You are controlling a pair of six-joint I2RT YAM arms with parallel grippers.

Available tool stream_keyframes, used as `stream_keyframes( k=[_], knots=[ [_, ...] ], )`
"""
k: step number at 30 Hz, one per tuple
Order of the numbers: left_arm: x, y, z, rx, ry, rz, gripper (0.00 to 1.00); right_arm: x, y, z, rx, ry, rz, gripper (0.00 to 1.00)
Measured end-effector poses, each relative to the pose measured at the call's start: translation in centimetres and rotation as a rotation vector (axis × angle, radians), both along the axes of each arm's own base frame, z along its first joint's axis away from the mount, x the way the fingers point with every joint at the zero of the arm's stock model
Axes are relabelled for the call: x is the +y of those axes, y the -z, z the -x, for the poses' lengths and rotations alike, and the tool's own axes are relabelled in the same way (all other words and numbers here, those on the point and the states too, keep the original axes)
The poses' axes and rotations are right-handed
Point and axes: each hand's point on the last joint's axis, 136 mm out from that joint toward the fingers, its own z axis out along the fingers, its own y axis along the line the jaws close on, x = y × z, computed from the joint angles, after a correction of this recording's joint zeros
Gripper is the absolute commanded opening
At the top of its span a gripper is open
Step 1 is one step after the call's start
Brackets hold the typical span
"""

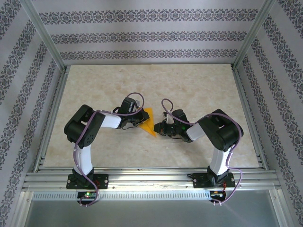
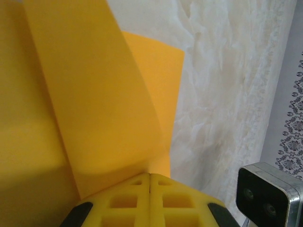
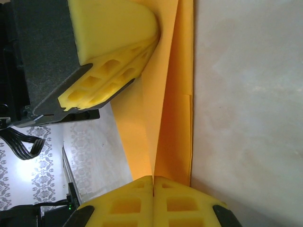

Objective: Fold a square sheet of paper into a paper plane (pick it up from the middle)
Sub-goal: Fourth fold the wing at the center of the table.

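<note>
The orange-yellow sheet of paper (image 1: 148, 121) is folded into a pointed wedge and lies between the two grippers on the middle of the table. My left gripper (image 1: 141, 118) is shut on its left side; in the left wrist view the paper (image 2: 94, 94) fans up from the closed gripper (image 2: 150, 175). My right gripper (image 1: 159, 128) is shut on the lower right tip. In the right wrist view the layered paper (image 3: 165, 118) with a centre crease rises from the closed gripper (image 3: 153, 178), and the left gripper's fingers (image 3: 113, 42) pinch its far end.
The marble-patterned table (image 1: 189, 90) lies under the paper. Aluminium frame rails (image 1: 142, 177) run along the near edge, and patterned walls (image 1: 147, 35) enclose the back and sides. Both arms bend inward toward the centre.
</note>
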Motion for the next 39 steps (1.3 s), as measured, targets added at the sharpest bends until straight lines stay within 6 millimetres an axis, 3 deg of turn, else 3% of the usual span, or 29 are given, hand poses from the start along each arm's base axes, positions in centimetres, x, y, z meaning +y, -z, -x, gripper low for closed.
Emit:
stream_keyframes(
  k=[9, 14, 33, 39],
  knots=[
    [-0.3, 0.3, 0.0, 0.013, 0.03, -0.013, 0.01, 0.0, 0.0, 0.0, 0.001, 0.0, 0.001, 0.03],
    [-0.4, 0.3, 0.2, 0.012, 0.049, -0.013, 0.01, -0.3, -0.2, 0.1, 0.016, 0.006, 0.007, 0.14],
    [-0.5, 0.3, 0.3, 0.007, 0.059, -0.014, 0.01, -0.8, -0.1, 1.7, 0.101, -0.019, 0.018, 0.13],
    [-0.5, 0.3, 0.3, 0.007, 0.06, -0.013, 0.01, -1.0, 0.2, 2.0, 0.111, -0.027, 0.035, 0.07]
  ],
)
